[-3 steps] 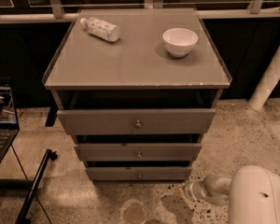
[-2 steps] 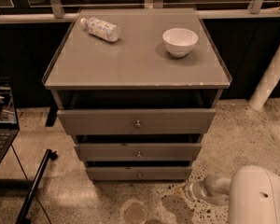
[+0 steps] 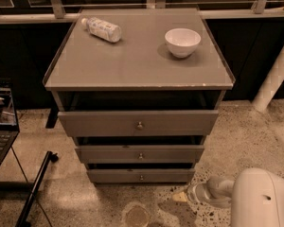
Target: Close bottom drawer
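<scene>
The bottom drawer (image 3: 113, 176) is the lowest and narrowest-looking of three grey-brown drawers in the cabinet (image 3: 132, 60). It has a small round metal knob (image 3: 141, 177) and stands slightly pulled out, with a dark gap above its front. My gripper (image 3: 182, 197) is low at the bottom right, just above the floor. It sits to the right of the bottom drawer's front and a little nearer to me, not touching it. My white arm (image 3: 260, 200) fills the bottom right corner.
The middle drawer (image 3: 109, 153) and the top drawer (image 3: 99, 123) are also pulled out, the top one furthest. A plastic bottle (image 3: 102, 29) lies on the cabinet top, and a white bowl (image 3: 182, 42) stands there. A laptop (image 3: 1, 122) stands at the left, a white pole (image 3: 274, 77) at the right.
</scene>
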Controlling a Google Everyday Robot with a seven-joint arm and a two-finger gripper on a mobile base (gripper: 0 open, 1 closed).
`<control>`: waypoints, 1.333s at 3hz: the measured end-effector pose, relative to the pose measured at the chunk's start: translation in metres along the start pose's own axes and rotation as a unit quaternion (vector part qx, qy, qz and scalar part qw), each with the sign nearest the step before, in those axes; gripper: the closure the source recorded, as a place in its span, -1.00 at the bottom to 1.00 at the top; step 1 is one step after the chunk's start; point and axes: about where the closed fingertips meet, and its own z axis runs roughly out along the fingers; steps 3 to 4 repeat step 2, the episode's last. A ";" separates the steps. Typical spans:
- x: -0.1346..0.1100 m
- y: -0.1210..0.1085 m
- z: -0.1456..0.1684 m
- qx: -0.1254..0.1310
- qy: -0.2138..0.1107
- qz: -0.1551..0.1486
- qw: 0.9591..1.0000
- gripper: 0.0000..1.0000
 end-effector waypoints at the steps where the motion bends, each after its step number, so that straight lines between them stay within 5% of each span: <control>1: 0.000 0.000 0.000 -0.001 0.000 0.000 1.000 -1.00; 4: 0.000 0.000 0.000 -0.001 0.000 0.000 1.000 -1.00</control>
